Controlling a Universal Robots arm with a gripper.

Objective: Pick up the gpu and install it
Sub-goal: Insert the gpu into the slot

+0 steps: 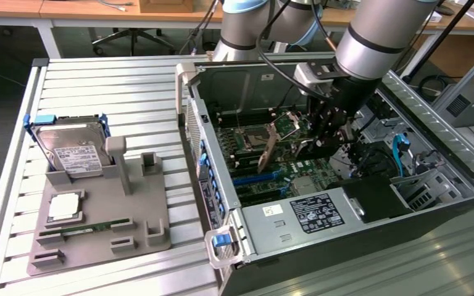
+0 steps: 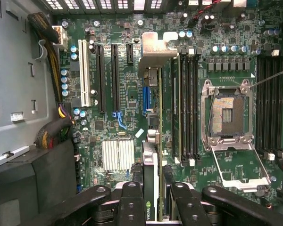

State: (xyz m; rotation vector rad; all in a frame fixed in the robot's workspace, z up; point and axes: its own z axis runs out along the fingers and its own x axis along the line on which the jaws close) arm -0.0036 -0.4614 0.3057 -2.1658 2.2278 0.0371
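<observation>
Installation under way: my pincer (image 2: 155,200) is clamped on the gpu (image 2: 151,157), edge-on over the motherboard (image 2: 99,127) beneath; seating calls for lining it with an expansion slot (image 2: 114,77).

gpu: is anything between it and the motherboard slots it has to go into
Nothing visible. The gripper holds the flat black gpu card edge-on over the green motherboard. The long black expansion slots beside it lie bare, with no cable or card across them. The board directly under the card is hidden.
</observation>
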